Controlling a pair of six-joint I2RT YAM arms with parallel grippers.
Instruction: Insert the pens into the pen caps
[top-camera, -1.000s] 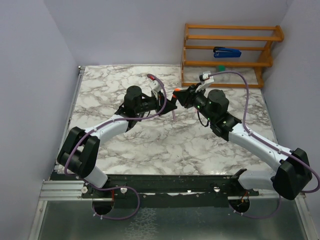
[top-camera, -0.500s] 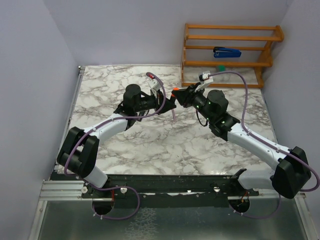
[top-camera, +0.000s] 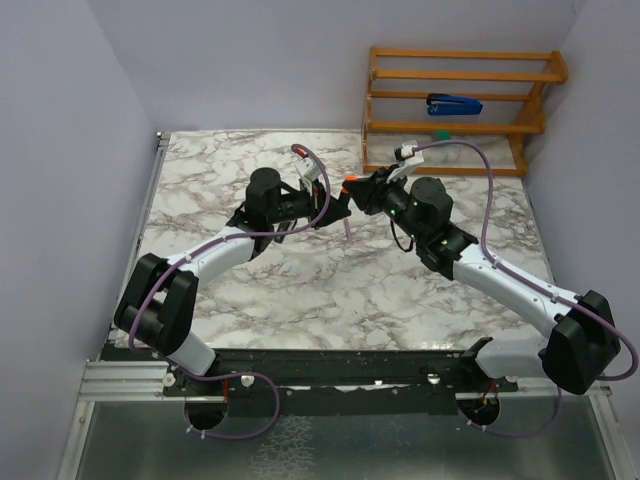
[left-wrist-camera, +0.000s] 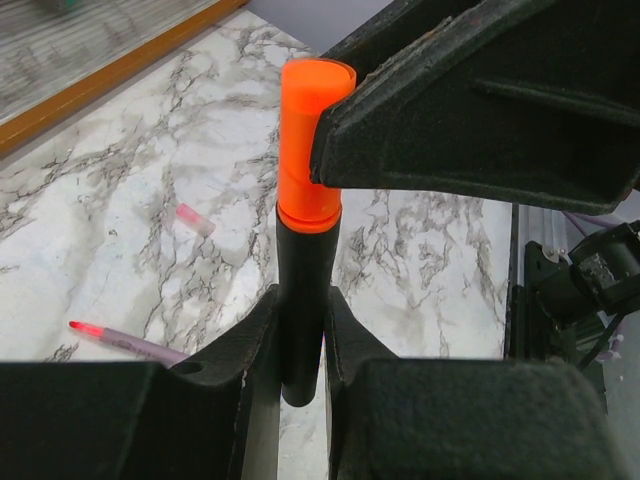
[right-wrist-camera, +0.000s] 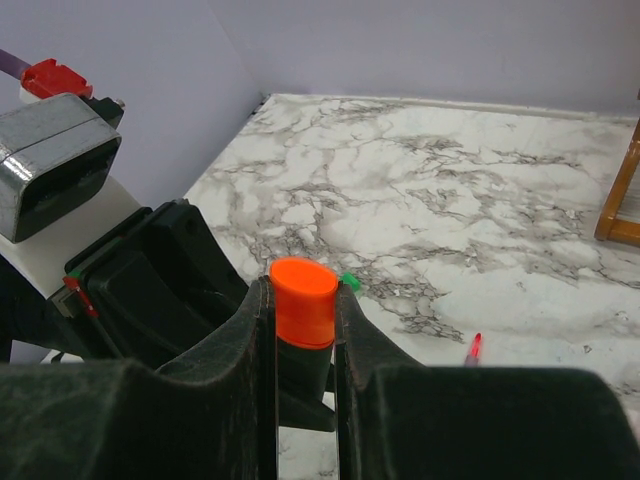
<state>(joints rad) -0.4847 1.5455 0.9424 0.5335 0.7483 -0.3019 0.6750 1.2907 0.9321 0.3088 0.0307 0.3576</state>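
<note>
Over the far middle of the marble table (top-camera: 250, 290), the right gripper (right-wrist-camera: 303, 322) has edged a little to the left along with the left gripper (left-wrist-camera: 300, 345) since a second ago, keeping the small gap between them. They do not meet tip to tip. The left jaws stand narrow, clamped on the barrel of the black pen (left-wrist-camera: 300, 290), which is upright between the fingers. The right jaws, also narrow, pinch the orange cap (left-wrist-camera: 310, 140) — it sits on the pen's upper end, its rim against the black barrel. Below them a pink pen (left-wrist-camera: 125, 342) lies on the marble, with a small pink cap (left-wrist-camera: 195, 219) near it but apart.
</note>
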